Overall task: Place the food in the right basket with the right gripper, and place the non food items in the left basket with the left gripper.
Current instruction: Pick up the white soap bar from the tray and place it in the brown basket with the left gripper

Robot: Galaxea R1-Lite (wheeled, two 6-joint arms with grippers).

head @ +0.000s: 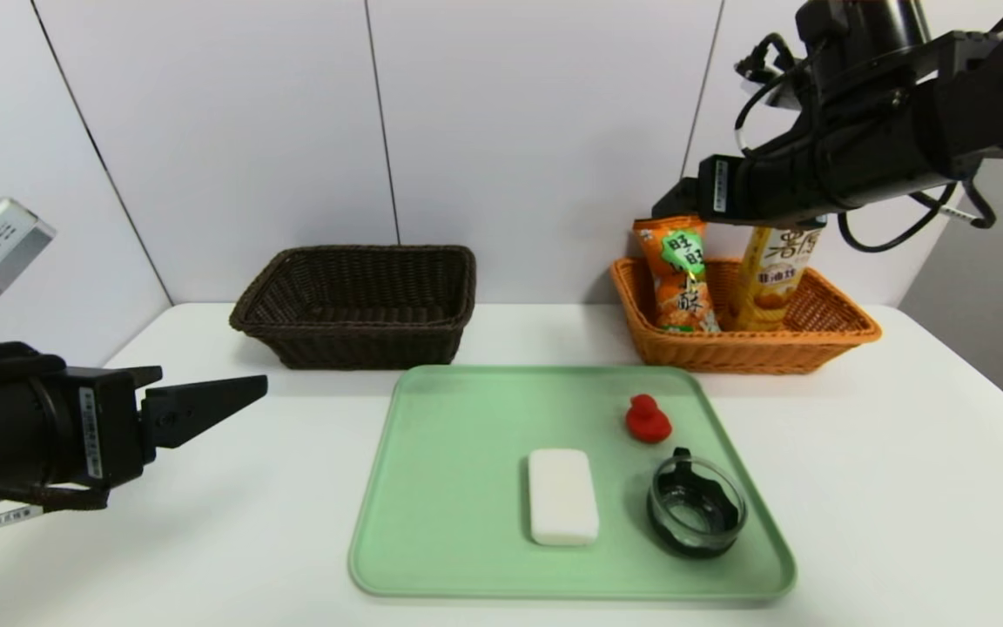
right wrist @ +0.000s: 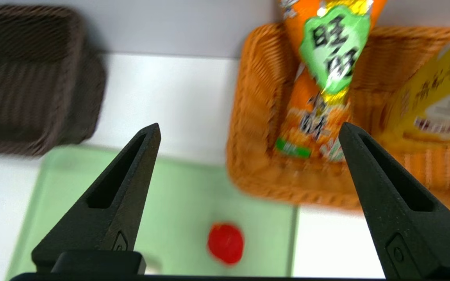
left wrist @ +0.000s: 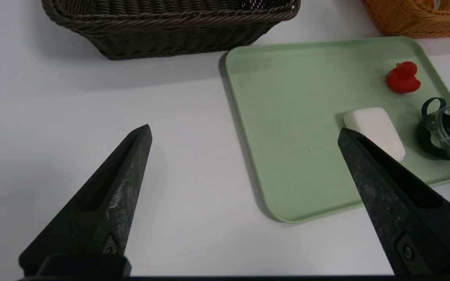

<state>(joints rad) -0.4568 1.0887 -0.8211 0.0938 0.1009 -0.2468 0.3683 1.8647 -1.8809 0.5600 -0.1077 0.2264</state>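
Observation:
An orange snack bag [head: 677, 274] and a yellow snack box [head: 776, 274] stand upright in the orange right basket [head: 754, 353]. My right gripper [head: 663, 207] hovers just above the orange bag's top, open, with nothing between its fingers [right wrist: 131, 187]. On the green tray [head: 458, 435] lie a red toy duck [head: 647, 419], a white soap-like bar [head: 562, 495] and a small glass jar with a black part [head: 696, 507]. The dark brown left basket [head: 353, 344] has a dark, white-spotted item showing inside. My left gripper [head: 214, 376] is open, well above the table left of the tray [left wrist: 287, 128].
The white table [head: 902, 453] meets a white wall right behind both baskets. The tray's front edge lies near the table's front. My right arm [head: 885, 131] stretches in from the upper right, above the orange basket.

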